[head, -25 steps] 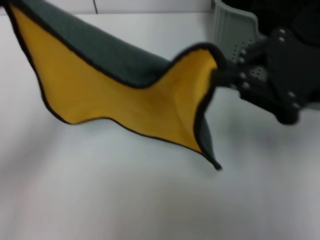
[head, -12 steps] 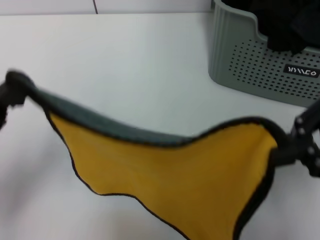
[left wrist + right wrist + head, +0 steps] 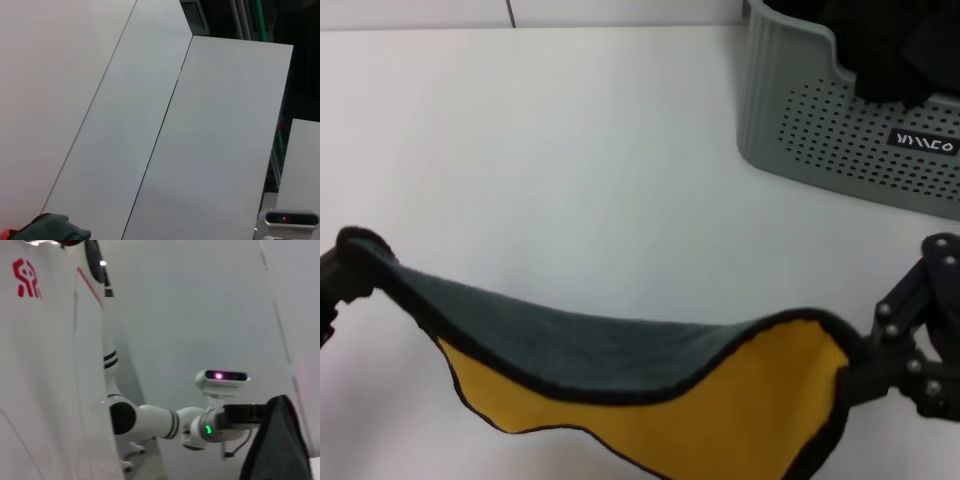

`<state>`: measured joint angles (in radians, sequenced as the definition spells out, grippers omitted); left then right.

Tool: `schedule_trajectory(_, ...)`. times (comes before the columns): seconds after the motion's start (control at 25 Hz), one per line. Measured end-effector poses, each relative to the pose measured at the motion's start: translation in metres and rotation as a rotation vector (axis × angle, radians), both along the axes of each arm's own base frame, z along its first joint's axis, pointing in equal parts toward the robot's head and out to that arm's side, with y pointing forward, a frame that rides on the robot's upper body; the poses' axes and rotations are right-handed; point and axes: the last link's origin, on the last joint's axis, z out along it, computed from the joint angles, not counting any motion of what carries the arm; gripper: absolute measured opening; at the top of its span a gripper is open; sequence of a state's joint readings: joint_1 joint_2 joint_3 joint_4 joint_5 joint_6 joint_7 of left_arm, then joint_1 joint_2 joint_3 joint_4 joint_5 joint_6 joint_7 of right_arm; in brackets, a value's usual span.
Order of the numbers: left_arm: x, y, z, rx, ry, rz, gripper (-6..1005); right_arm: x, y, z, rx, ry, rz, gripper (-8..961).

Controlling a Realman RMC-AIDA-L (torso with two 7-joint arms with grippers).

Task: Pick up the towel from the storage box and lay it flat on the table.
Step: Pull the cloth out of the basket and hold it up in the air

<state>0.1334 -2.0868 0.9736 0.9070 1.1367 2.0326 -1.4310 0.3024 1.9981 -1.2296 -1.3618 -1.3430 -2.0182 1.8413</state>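
Note:
The towel (image 3: 620, 360) hangs stretched between my two grippers above the near part of the white table (image 3: 570, 150). Its teal-green face is turned up and its yellow face (image 3: 720, 420) hangs below, with black edging. My left gripper (image 3: 342, 275) is shut on its left corner at the view's left edge. My right gripper (image 3: 860, 365) is shut on its right corner. A bit of the towel shows in the left wrist view (image 3: 50, 227) and in the right wrist view (image 3: 277, 440). The grey-green storage box (image 3: 820, 130) stands at the far right.
A dark black cloth bundle (image 3: 880, 50) lies in the storage box. The right wrist view shows my white body (image 3: 45, 365) and my left arm (image 3: 150, 420) with its wrist camera.
Both grippers have carried the towel lower and nearer to me. It swung from the far side to the near edge, and the teal face now shows more on top.

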Motion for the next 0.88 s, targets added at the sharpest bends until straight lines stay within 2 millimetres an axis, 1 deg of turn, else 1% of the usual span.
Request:
schedule_trajectory(0.32, 0.000, -0.024, 0.000, -0.027, 0.014, 0.023, 20, -0.018, 0.009, -0.021, -0.150, 0.005, 0.068, 8)
schedule_trajectory(0.52, 0.002, -0.040, 0.004, -0.016, 0.010, 0.030, 20, -0.022, 0.006, -0.019, -0.198, 0.060, 0.092, 8)
schedule_trajectory(0.68, 0.011, -0.056, 0.009, -0.009, 0.016, 0.001, 20, -0.020, 0.005, -0.017, -0.245, 0.123, 0.098, 8)
schedule_trajectory(0.76, 0.015, -0.061, 0.014, 0.008, 0.022, -0.014, 20, -0.021, 0.004, -0.015, -0.257, 0.152, 0.107, 8)
schedule_trajectory(0.88, 0.024, -0.068, 0.019, 0.022, 0.042, -0.044, 20, -0.021, 0.003, -0.017, -0.271, 0.160, 0.112, 8)
